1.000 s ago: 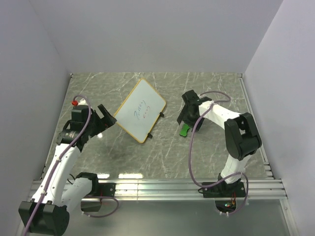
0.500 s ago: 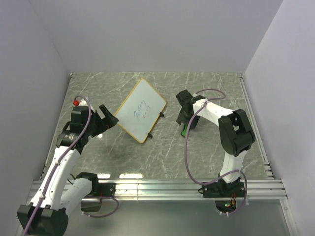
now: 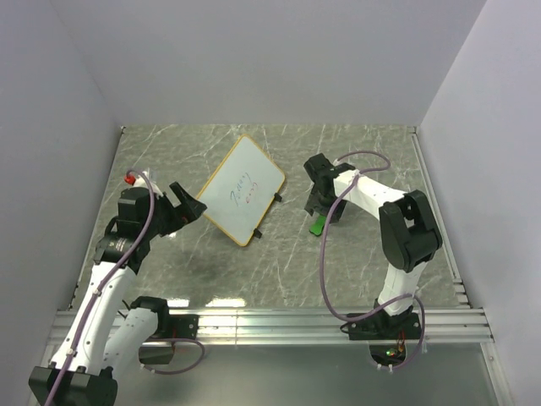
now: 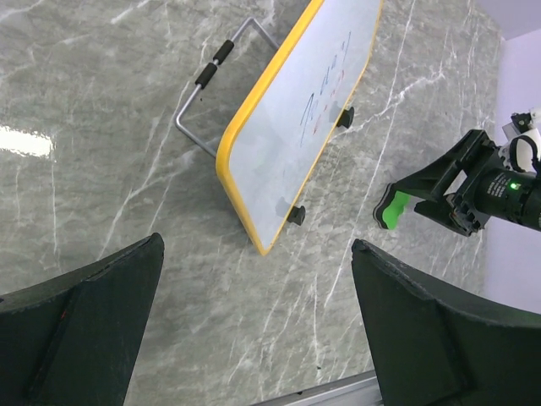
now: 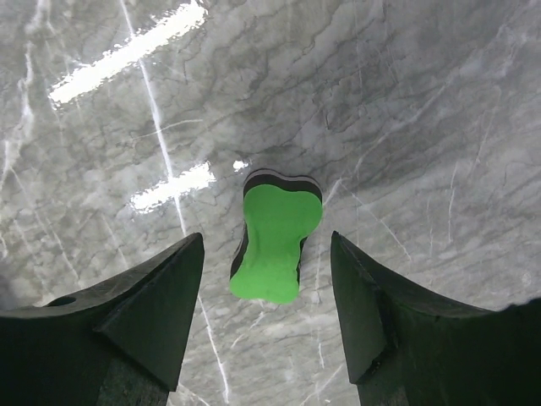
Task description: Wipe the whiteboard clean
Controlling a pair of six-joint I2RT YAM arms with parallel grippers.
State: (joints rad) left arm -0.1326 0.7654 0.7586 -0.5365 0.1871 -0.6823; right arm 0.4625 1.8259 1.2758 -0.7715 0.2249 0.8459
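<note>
Whiteboard (image 4: 304, 127) leans on wire stand (image 4: 190, 110); green eraser (image 5: 275, 228) beneath spread right claw (image 5: 266, 241).

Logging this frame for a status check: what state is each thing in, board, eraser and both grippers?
whiteboard: written on, not yet erased.
green eraser: lying on the table, ungripped.
left gripper: jaws open, empty.
right gripper: jaws open over the eraser, not closed.

Grey marble-look tabletop (image 3: 254, 271) with glare streaks; plain pale walls (image 3: 270, 59) on three sides; metal rail (image 3: 279, 326) along near edge.
</note>
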